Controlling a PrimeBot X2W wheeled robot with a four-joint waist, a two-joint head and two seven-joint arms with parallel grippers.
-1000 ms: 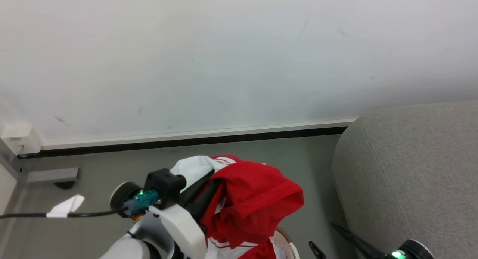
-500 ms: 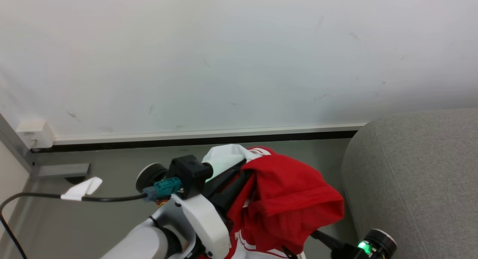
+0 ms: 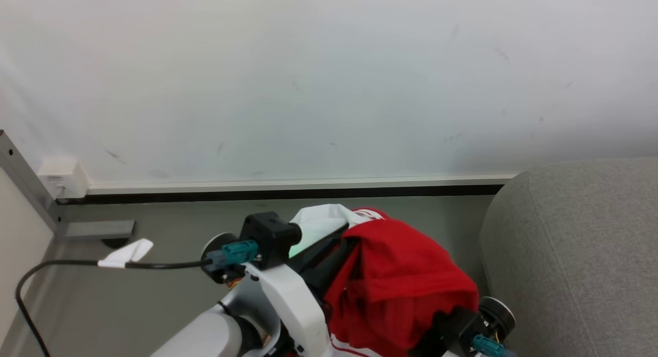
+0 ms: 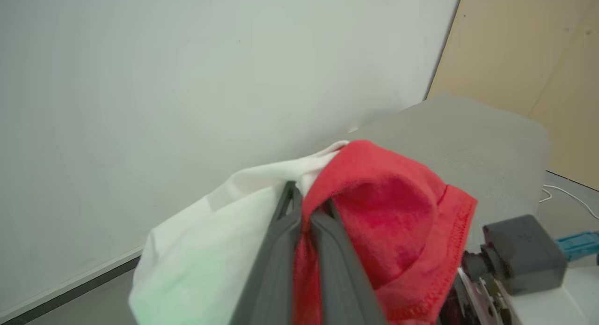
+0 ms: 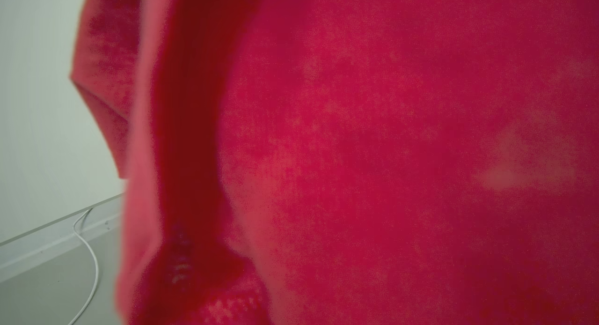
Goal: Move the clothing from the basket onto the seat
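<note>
Pale wall [image 3: 329, 79] and grey floor [image 3: 128, 305] back the red-and-white clothing [image 3: 406, 280], bunched at the lower centre of the head view, just left of the grey seat [image 3: 581, 244] and not yet on it. The left tool [image 4: 309, 196] is pinched shut on a fold where white meets red; the right tool [image 3: 455, 321] is closed, buried under red cloth, its hold on fabric impossible to tell. Carry the bundle toward the frame's right, high enough that the hem clears the seat's rounded edge, releasing only over it.
</note>
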